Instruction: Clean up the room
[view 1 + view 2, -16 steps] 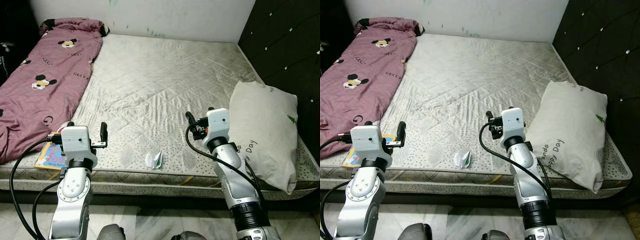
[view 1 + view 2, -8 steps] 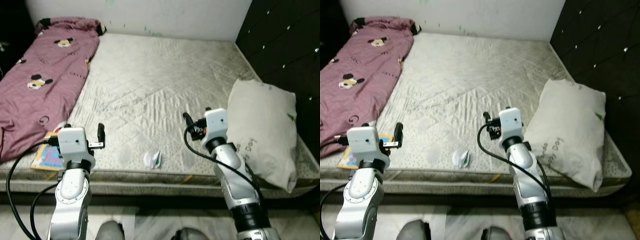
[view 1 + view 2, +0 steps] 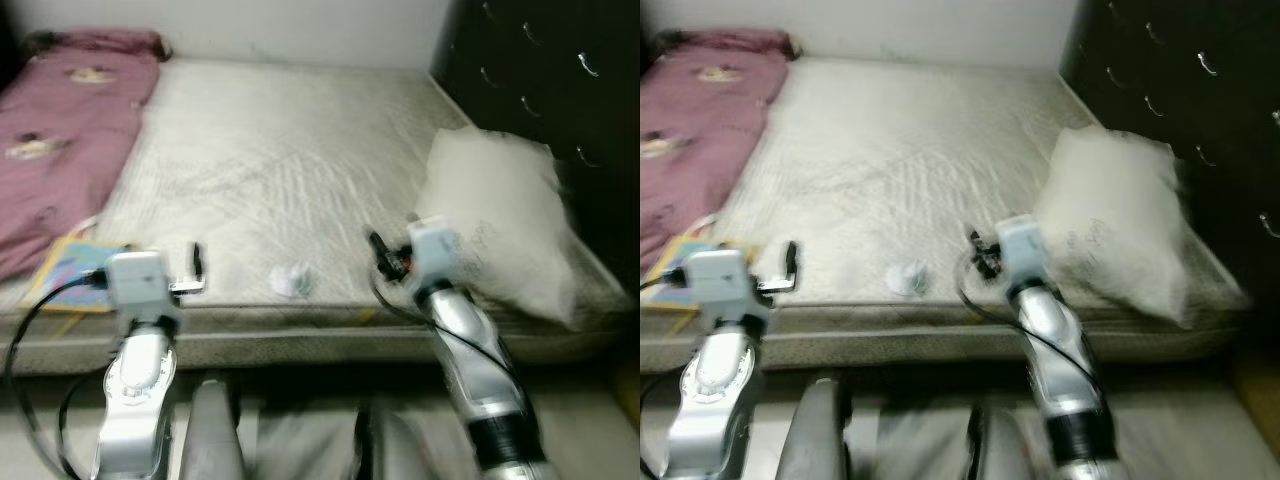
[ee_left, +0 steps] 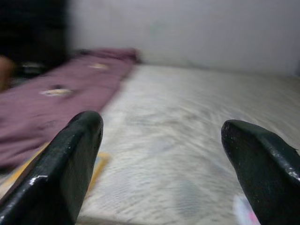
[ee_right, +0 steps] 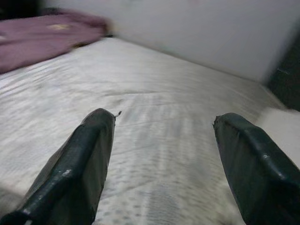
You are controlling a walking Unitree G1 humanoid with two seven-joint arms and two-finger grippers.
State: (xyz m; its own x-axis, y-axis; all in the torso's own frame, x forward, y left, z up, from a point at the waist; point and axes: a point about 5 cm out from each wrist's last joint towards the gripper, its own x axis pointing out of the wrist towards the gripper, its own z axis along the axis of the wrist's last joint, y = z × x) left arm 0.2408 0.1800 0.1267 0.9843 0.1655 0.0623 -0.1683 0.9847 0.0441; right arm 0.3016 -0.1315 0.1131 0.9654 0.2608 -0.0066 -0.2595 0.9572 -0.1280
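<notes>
A wide bare mattress point(image 3: 290, 160) of pale grey quilted fabric takes up most of the room, set against a white back wall point(image 3: 300, 25) with a dark tufted headboard panel point(image 3: 540, 90) along the robot's right. The head views are blurred. A maroon printed blanket point(image 3: 55, 150) lies bunched along the left side of the mattress, and a thin colourful book point(image 3: 75, 285) rests at the front left edge just beside it. A large off-white pillow point(image 3: 500, 220) lies on the right side, close to the headboard. Near the front edge, between the two arms, sits a small crumpled white scrap of paper point(image 3: 293, 280). The left gripper point(image 4: 164, 154) hangs over the front edge near the book, its black fingers spread wide apart and empty. The right gripper point(image 5: 164, 159) hangs just beside the pillow, right of the scrap, fingers likewise wide apart, holding nothing.
</notes>
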